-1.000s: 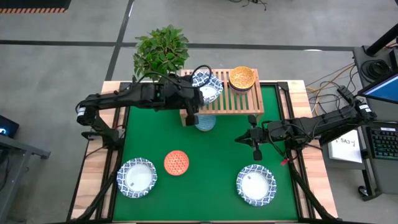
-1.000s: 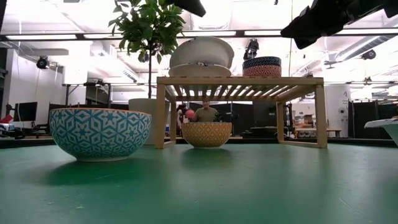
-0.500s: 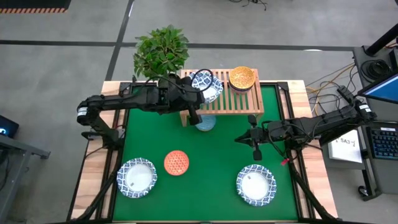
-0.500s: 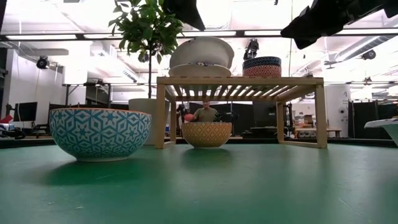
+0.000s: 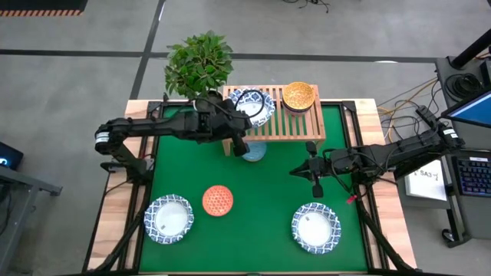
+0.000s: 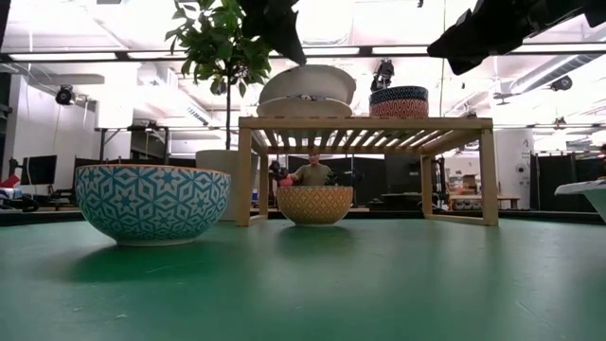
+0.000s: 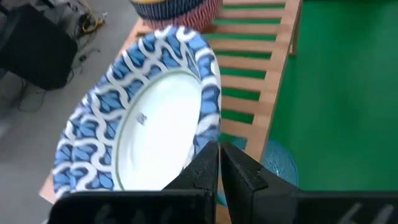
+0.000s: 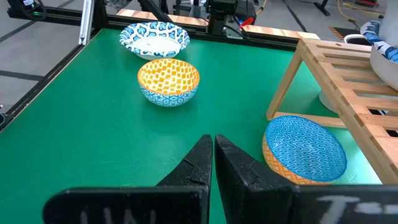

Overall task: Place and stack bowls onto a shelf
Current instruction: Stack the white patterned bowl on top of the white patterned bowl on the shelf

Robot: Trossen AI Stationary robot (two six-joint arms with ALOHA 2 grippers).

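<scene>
Where the high view looks down, the left gripper (image 5: pixel 241 144) hangs clenched at six o'clock of the blue-rimmed bowl (image 5: pixel 254 105) on the shelf (image 5: pixel 308 126); right gripper (image 5: pixel 315 181) idles clenched. Left wrist view: bowl tilted on slats.

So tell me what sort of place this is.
Probably a robotics lab or workshop: open ceiling strip lights, a keyboard and loose cables beside the table, and a person seated behind.

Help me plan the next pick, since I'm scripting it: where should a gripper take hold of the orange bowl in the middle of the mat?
Probably by its rim, from straight above. The orange bowl stands upright and open on the green mat, apart from other bowls, so one finger could go inside the wall and one outside.
</scene>
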